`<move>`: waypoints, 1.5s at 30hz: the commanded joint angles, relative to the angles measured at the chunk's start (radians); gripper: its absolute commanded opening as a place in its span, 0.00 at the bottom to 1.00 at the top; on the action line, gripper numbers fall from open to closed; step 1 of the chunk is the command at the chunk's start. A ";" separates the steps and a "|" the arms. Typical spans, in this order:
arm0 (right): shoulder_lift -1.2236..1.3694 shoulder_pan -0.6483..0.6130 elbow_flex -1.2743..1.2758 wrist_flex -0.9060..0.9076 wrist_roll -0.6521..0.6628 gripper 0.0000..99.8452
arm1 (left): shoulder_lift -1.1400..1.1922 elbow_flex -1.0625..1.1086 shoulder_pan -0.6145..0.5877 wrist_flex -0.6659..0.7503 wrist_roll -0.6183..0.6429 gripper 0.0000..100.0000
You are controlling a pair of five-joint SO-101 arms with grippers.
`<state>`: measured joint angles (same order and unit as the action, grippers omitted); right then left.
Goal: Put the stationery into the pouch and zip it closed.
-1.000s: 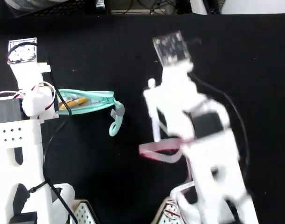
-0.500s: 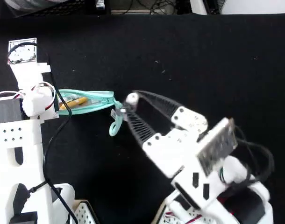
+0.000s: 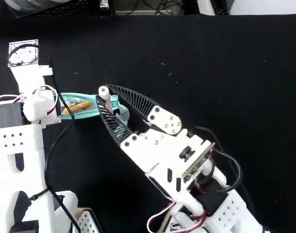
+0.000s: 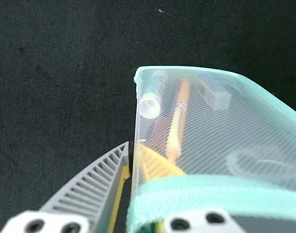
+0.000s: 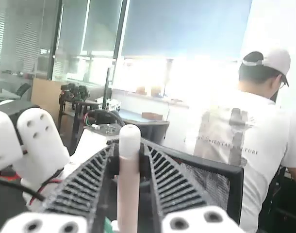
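text: "ORIENTAL CULTURE" on a shirt, partly legible | labels — none | numbers — none

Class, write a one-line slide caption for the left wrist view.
Left pincer clamps a translucent mint-edged pouch containing a yellow pencil.

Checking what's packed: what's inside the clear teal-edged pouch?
Inside the clear teal-edged plastic pouch: an orange pencil, a white-capped tube and a small pale block. Whatever lies behind its teal fabric band is covered.
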<state>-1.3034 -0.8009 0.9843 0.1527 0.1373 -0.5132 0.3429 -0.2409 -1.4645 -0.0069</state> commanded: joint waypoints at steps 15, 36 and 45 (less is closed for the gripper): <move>0.206 -0.011 -0.231 -0.086 0.002 0.01 | 0.020 0.050 0.001 0.006 0.005 0.03; 0.016 -0.040 0.268 -0.052 0.137 0.01 | 0.020 0.050 -0.001 0.006 0.006 0.03; -0.041 -0.153 0.226 0.226 0.262 0.11 | 0.020 0.048 -0.001 0.006 0.006 0.03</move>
<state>-1.3495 -0.9283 1.2758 0.3353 0.3951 -0.5132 0.3429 -0.2409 -1.4645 -0.0084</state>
